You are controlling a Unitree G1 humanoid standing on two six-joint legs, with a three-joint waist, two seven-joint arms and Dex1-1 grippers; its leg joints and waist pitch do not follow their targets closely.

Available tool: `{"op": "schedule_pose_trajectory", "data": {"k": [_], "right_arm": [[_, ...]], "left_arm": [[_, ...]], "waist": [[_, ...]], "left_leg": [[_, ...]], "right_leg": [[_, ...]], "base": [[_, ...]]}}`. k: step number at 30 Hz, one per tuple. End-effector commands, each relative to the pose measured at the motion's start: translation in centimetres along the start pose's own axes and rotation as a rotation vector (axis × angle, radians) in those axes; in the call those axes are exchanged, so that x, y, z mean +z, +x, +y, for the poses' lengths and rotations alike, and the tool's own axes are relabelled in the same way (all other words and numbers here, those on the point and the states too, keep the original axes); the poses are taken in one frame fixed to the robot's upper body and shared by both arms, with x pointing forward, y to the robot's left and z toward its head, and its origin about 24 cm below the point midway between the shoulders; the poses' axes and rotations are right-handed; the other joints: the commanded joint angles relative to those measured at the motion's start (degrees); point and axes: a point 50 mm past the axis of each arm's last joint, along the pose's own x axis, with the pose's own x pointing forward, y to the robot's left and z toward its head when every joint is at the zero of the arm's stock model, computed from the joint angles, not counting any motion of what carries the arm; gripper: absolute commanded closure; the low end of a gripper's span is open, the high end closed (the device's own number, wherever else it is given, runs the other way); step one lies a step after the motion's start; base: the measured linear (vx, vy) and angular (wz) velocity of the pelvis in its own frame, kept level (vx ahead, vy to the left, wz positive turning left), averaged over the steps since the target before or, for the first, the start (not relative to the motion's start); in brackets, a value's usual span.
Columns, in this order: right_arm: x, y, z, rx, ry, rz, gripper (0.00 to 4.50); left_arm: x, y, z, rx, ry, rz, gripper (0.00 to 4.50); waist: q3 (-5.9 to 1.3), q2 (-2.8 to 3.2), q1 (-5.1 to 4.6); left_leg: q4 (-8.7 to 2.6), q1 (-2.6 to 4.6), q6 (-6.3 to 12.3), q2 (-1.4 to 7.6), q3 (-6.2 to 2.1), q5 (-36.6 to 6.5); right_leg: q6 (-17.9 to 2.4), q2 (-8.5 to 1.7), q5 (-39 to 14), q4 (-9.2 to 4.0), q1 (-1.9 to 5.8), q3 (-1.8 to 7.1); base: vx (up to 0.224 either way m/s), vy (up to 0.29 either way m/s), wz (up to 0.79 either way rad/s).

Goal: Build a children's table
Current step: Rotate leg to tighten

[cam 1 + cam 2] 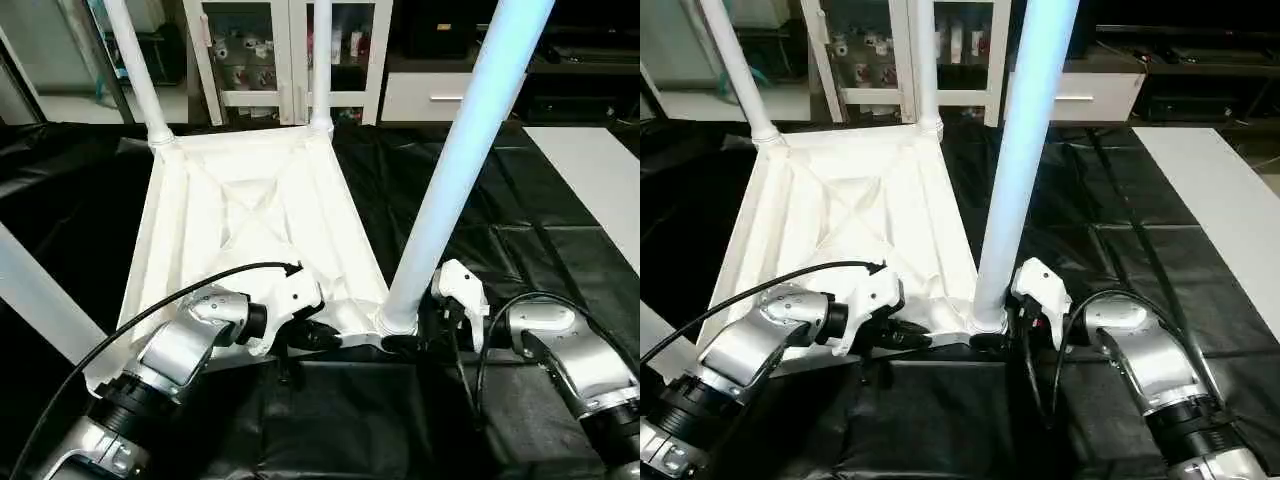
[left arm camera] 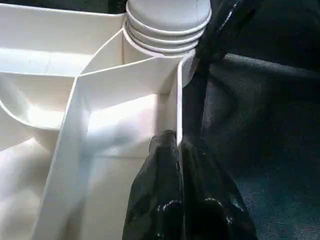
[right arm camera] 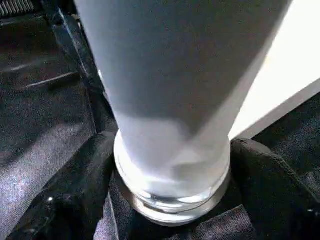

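Upside down on the black-covered desk [image 1: 520, 250] lies the children's tabletop [image 1: 240, 215], its ribbed underside facing up with an X of ribs across the middle. It sits towards the left half of the desk, its near edge close to the robot's arms. Legs stand upright in its corner sockets: one at the far left corner [image 1: 140, 75], one at the far right corner [image 1: 321, 60], and a tall pale tube at the near right corner [image 1: 455, 160], seated in its ringed socket. Another white tube [image 1: 35, 295] crosses the left edge of view, by the near left corner.

The left hand [image 2: 180, 165] is pinched narrow on the tabletop's thin near edge wall, one black finger inside the wall and one outside, just along from the near right socket. The right hand [image 3: 170, 200] is spread wide around the base of the near right leg, a black finger [image 3: 270, 185] on either side of the socket ring; whether they press on it I cannot tell.

Off to the desk's far right corner lies a flat plain white board [image 1: 595, 180]. Beyond the desk stands a white glass-door cabinet [image 1: 260, 50].
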Motion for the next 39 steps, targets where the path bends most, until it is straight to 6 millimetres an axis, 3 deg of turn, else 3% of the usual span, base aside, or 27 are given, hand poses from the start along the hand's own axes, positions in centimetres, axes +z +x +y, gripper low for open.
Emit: {"op": "schedule_pose_trajectory", "data": {"k": [1, 12, 20, 22, 26, 28, 29, 30, 33, 34, 36, 39], "right_arm": [[0.7, 0.5, 0.1, 0.026, -0.009, -0.027, 1.12], [0.7, 0.6, 0.3, 0.046, 0.003, -0.041, 1.45], [0.6, 1.0, 0.4, 0.034, 0.023, -0.059, 1.47], [0.6, 1.9, -0.7, -0.127, 0.071, -0.096, 1.47], [0.1, 3.1, -1.4, -0.264, 0.174, -0.147, 1.52], [0.1, 3.7, -1.6, -0.322, 0.2, -0.164, 1.53], [0.2, 4.5, -1.7, -0.392, 0.228, -0.182, 1.53], [0.3, 4.9, -1.7, -0.417, 0.239, -0.187, 1.53], [0.4, 5.8, -1.9, -0.517, 0.281, -0.195, 1.54], [0.7, 6.7, -2.1, -0.608, 0.311, -0.198, 1.54], [1.0, 7.6, -2.2, -0.682, 0.343, -0.2, 1.55], [1.9, 9.3, -1.9, -0.734, 0.284, -0.15, 1.76]], "left_arm": [[-0.4, 0.9, -1.0, -0.079, -0.008, 0.025, 4.5], [-0.5, 0.8, -1.1, -0.081, -0.015, 0.032, 4.5], [-0.8, 0.9, -1.3, -0.077, -0.025, 0.036, 4.5], [-0.7, 1.4, -0.6, -0.011, -0.034, 0.033, 4.5], [-0.4, 2.4, 0.6, 0.108, -0.06, 0.021, 4.5], [-0.2, 2.9, 1.1, 0.16, -0.075, 0.014, 4.5], [0.0, 3.6, 1.6, 0.213, -0.089, 0.011, 4.5], [0.1, 3.8, 1.7, 0.23, -0.092, 0.013, 4.5], [0.5, 4.6, 2.3, 0.3, -0.118, 0.01, 4.5], [0.9, 5.3, 2.9, 0.371, -0.143, 0.012, 4.5], [1.1, 5.8, 3.6, 0.458, -0.162, 0.018, 4.5], [1.4, 6.4, 4.4, 0.572, -0.169, 0.038, 4.5]], "waist": [[-2.96, -0.72, -0.09], [-2.99, -0.9, -0.22], [-3.06, -0.62, -0.26], [-2.97, -0.63, -0.42], [-2.38, -0.56, -1.08], [-2.41, -0.38, -1.11], [-2.23, -0.54, -1.43], [-2.4, -0.51, -1.59], [-2.38, -0.52, -1.82], [-2.41, -0.59, -2.02], [-2.51, -0.24, -2.25], [-2.66, -0.36, -2.23]], "left_leg": [[-4.01, 0.64, 5.22, 3.4, -1.46, -7.29], [-3.94, 0.71, 4.82, 3.37, -1.46, -7.65], [-3.84, 0.72, 5.07, 3.35, -1.47, -7.32], [-3.83, 0.66, 4.85, 3.27, -1.39, -7.69], [-4.53, 1.22, 0.27, 3.11, -1.77, -16.78], [-4.61, 1.22, -0.37, 3.11, -1.94, -17.7], [-4.68, 1.2, -1.05, 2.95, -1.92, -19.12], [-4.8, 1.09, -1.53, 2.99, -2.23, -19.35], [-4.8, 1.29, -1.54, 2.92, -2.15, -19.9], [-4.81, 1.01, -1.41, 2.81, -2.2, -19.59], [-4.82, 1.1, -1.9, 2.68, -2.39, -19.82], [-4.75, 1.09, -1.13, 2.64, -2.15, -18.67]], "right_leg": [[-16.29, -3.12, -3.62, -3.15, 2.24, 2.14], [-16.01, -3.06, -4.77, -3.17, 2.19, 2.11], [-16.44, -3.03, -3.86, -3.04, 2.21, 2.05], [-16.51, -3.03, -4.4, -3.16, 2.07, 2.1], [-13.4, -3.03, -18.15, -4.48, 1.54, 2.06], [-12.23, -3.12, -19.99, -4.66, 1.53, 2.07], [-10.92, -3.03, -22.11, -5.12, 1.12, 2.11], [-10.4, -3.14, -22.49, -4.99, 1.28, 2.02], [-10.06, -3.03, -22.36, -5.18, 0.88, 2.11], [-10.02, -3.06, -22.25, -5.16, 1.07, 2.07], [-9.5, -3.21, -23.45, -5.31, 0.94, 1.97], [-10.12, -2.96, -19.99, -5.35, 0.8, 1.98]], "base": [[0.0, 0.0, 0.0], [0.0, 0.0, 0.0], [0.0, 0.0, 0.0], [0.0, 0.0, 0.0], [0.0, 0.0, 0.0], [0.0, 0.0, 0.0], [0.0, 0.0, 0.0], [0.0, 0.0, 0.0], [0.0, 0.0, 0.0], [0.0, 0.0, 0.0], [0.0, 0.0, 0.0], [0.0, 0.0, 0.0]]}}
